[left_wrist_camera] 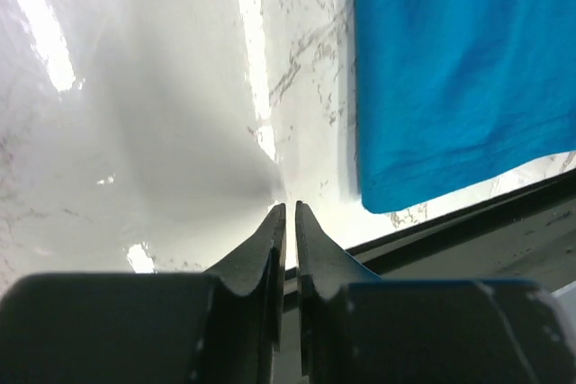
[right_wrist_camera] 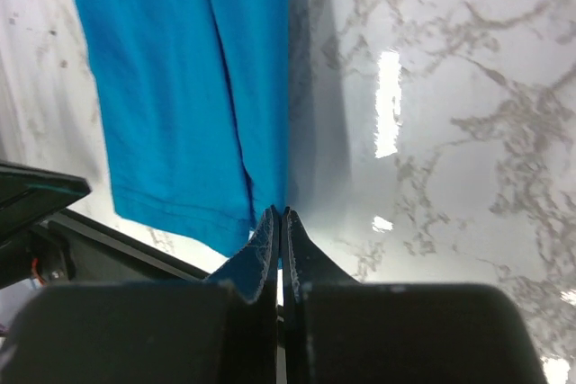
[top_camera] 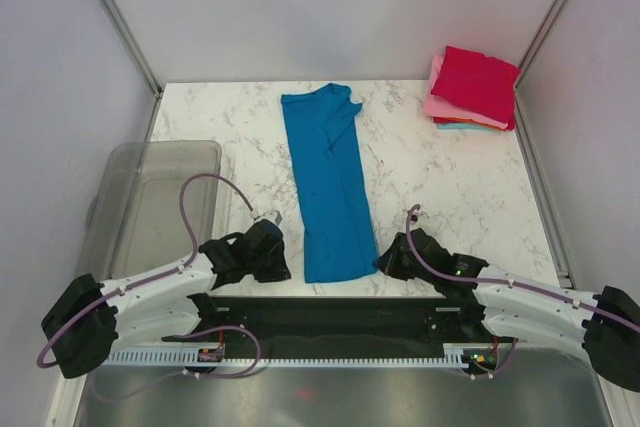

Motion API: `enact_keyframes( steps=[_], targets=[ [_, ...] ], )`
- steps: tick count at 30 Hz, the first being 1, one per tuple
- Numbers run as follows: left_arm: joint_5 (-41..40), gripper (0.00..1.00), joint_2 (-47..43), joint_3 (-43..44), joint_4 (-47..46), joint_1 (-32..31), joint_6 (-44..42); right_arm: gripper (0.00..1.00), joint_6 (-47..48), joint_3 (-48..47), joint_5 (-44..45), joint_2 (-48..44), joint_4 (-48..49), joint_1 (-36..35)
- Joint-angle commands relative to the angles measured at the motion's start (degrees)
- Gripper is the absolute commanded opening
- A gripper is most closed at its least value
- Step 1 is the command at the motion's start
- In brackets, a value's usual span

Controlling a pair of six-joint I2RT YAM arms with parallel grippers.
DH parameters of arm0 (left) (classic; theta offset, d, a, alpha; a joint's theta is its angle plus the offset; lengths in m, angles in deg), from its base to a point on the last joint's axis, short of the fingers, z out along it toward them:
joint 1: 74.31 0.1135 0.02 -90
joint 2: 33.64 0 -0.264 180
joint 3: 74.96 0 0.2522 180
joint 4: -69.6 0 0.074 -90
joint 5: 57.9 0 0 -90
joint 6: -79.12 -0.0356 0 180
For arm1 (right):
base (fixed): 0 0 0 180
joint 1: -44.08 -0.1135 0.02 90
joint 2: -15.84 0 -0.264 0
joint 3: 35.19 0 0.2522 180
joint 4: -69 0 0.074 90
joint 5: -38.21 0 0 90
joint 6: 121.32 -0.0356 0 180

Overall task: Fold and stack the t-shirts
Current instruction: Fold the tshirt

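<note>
Blue t-shirt (top_camera: 328,187) folded lengthwise, left hand (left_wrist_camera: 290,210) and right hand (right_wrist_camera: 281,215) closed

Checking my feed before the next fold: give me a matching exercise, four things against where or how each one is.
1 blue t-shirt
2 red t-shirt
3 clear bin
4 left hand

A far right corner of the table
B left side
C middle, folded into a long strip
D shut, beside the blue t-shirt's near left corner

Pairs: 1-C, 2-A, 3-B, 4-D
</note>
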Motion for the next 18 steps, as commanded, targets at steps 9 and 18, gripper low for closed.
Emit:
enact_keyframes(
  steps=[9, 18],
  targets=[
    [-4.5, 0.77, -1.7, 2.8, -3.1, -8.0, 6.1, 0.00, 0.2, 0.3, -2.2, 1.4, -0.7, 0.0],
    [-3.0, 0.55, 12.2, 3.1, -13.2, -11.7, 8.2, 0.00, 1.4, 0.2, -3.2, 2.3, 0.1, 0.1]
  ],
)
